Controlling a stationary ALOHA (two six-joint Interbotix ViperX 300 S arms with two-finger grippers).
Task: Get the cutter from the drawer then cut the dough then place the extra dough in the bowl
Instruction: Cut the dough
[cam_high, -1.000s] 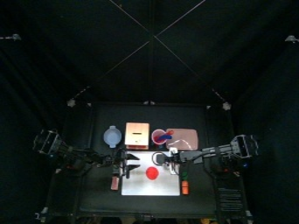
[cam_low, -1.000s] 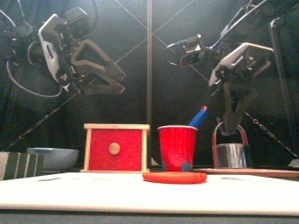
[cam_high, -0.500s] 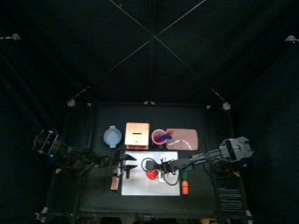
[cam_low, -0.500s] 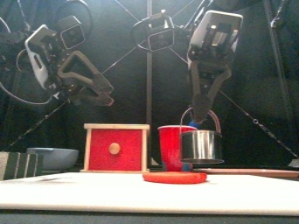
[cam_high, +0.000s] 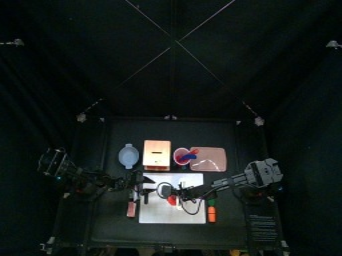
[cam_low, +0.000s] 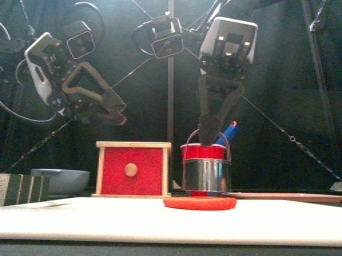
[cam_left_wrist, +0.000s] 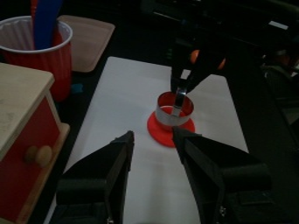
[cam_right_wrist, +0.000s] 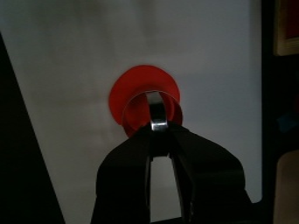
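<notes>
Front view: cutter (cam_low: 205, 172) is held just above dough (cam_low: 201, 202), handle clamped by right gripper (cam_low: 213, 123); pressing is due; left gripper (cam_left_wrist: 156, 149) held wide.

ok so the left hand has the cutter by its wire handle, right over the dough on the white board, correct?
Not quite. It is the right hand that grips the cutter by its wire handle, as the right wrist view shows. The left hand is open and empty. The rest holds: the cutter is over the dough on the white board.
</notes>
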